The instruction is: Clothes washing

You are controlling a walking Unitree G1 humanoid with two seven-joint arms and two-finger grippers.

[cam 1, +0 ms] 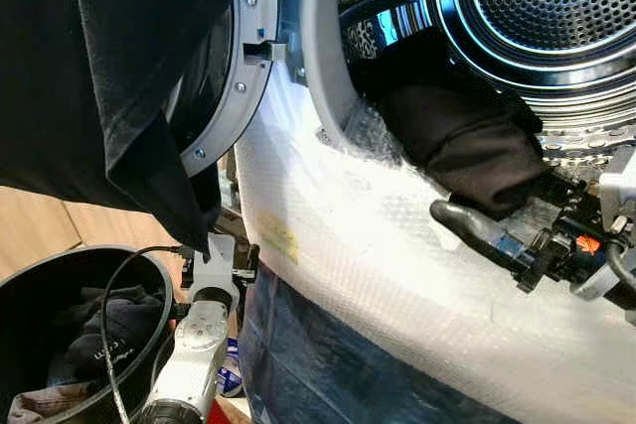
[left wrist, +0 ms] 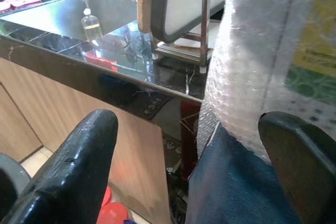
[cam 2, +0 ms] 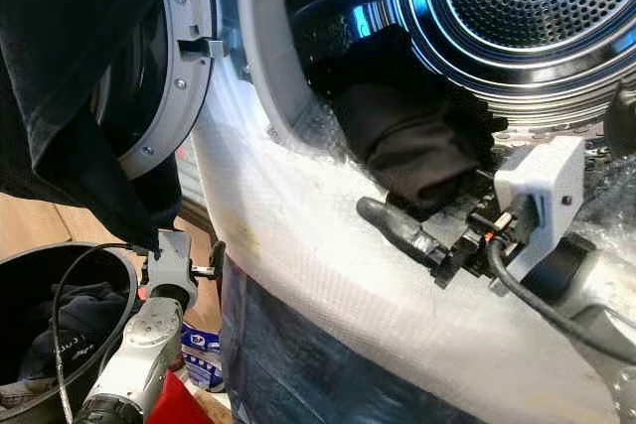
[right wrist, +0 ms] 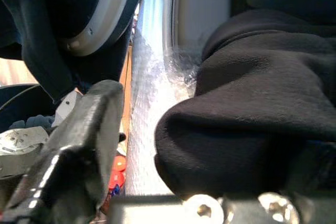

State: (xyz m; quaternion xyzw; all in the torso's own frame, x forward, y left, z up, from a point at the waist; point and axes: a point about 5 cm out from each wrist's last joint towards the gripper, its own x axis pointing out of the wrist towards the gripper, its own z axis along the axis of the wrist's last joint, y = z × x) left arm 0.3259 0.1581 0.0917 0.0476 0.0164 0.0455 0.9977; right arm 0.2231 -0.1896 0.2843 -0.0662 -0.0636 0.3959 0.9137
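Note:
The washing machine's drum [cam 1: 556, 7] stands open, with a black garment [cam 1: 457, 136] bunched at its mouth and hanging over the lip. My right gripper [cam 1: 487, 208] is at that lip, open. One finger [right wrist: 79, 145] lies on the bubble wrap clear of the cloth, and the garment [right wrist: 252, 108] covers the other side. A second black garment [cam 1: 109, 76] hangs at upper left in front of the open door [cam 1: 243, 67]. My left gripper [left wrist: 189, 166] is low beside the machine, open and empty, just under that hanging cloth.
Bubble wrap [cam 1: 378, 235] covers the washer's front, with blue fabric [cam 1: 328, 364] below it. A dark round basket [cam 1: 40, 275] at bottom left holds dark clothes [cam 1: 109, 330], and a black cable loops over it. A dark counter [left wrist: 105, 56] and wooden cabinets lie behind.

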